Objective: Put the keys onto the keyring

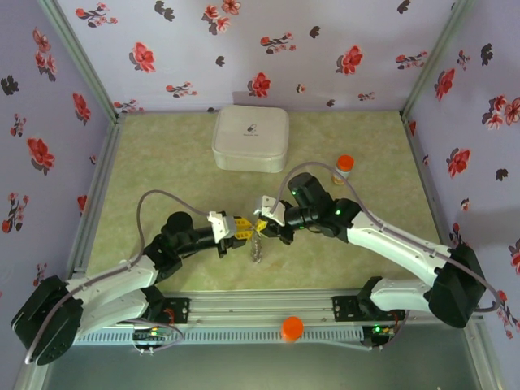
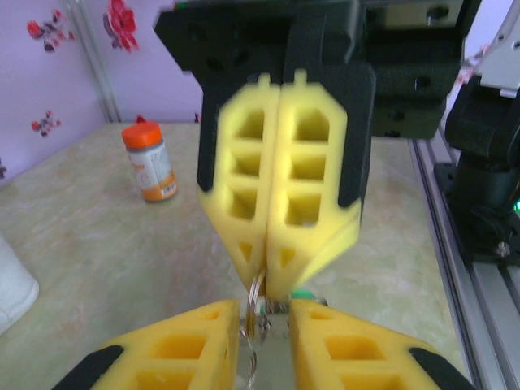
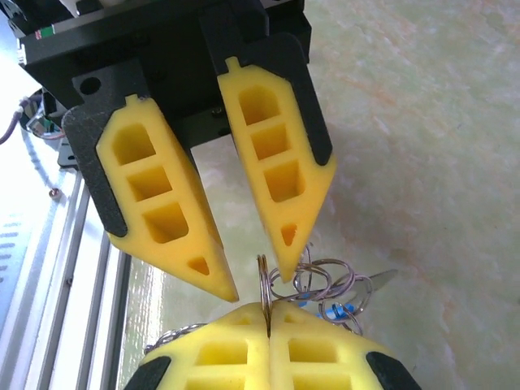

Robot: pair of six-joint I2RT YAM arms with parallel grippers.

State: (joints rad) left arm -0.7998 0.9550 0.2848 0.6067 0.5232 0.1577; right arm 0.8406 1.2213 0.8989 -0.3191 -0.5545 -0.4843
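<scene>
Right jaws clamp the keyring [image 3: 264, 280] (silvery); left jaws gape, seemingly astride it.

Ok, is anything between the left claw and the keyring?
Nothing visible. The right claw pinches the keyring upright, and the open left claw straddles it with nothing between; the keys hang off to one side.

no readable text: the bottle [image 2: 151, 162] label and case [image 1: 250, 140] logo are blurred.
</scene>
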